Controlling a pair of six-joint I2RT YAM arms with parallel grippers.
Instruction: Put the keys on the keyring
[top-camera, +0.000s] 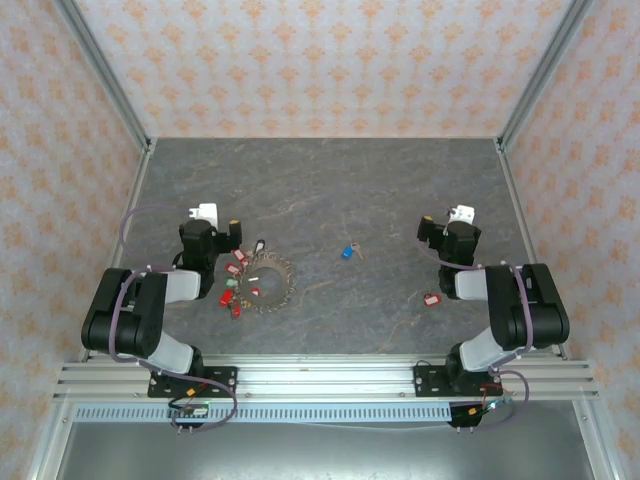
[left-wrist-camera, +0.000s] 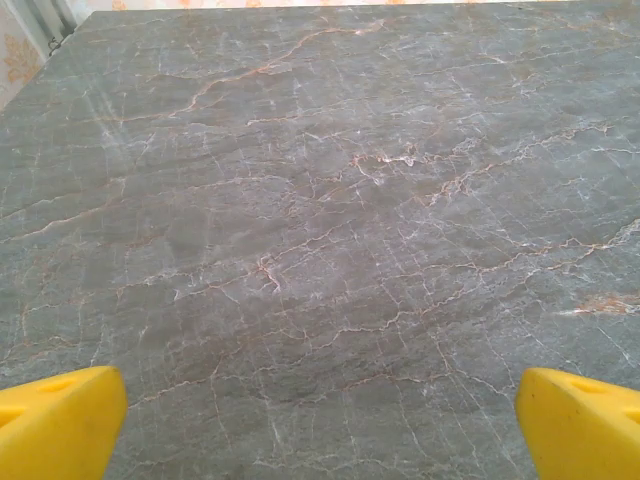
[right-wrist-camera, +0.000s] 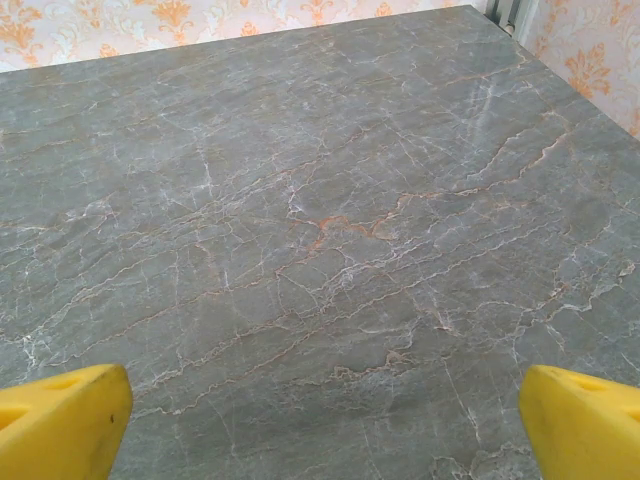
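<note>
The keyring (top-camera: 268, 283), a thin grey ring fringed with small metal keys, lies flat on the table left of centre. Several keys with red tags (top-camera: 234, 268) and one with a white tag (top-camera: 260, 246) cluster along its left side. A blue-tagged key (top-camera: 347, 252) lies loose at mid-table, and a red-tagged key (top-camera: 432, 299) lies near the right arm. My left gripper (top-camera: 211, 221) (left-wrist-camera: 320, 430) sits just behind and left of the ring, open over bare table. My right gripper (top-camera: 448, 219) (right-wrist-camera: 320, 430) stands open behind the red-tagged key, nothing between its yellow fingertips (right-wrist-camera: 60, 420).
The grey marbled table (top-camera: 330, 190) is walled by patterned panels on three sides, with metal posts at the back corners (top-camera: 150, 140). An aluminium rail (top-camera: 320, 375) carrying both arm bases runs along the near edge.
</note>
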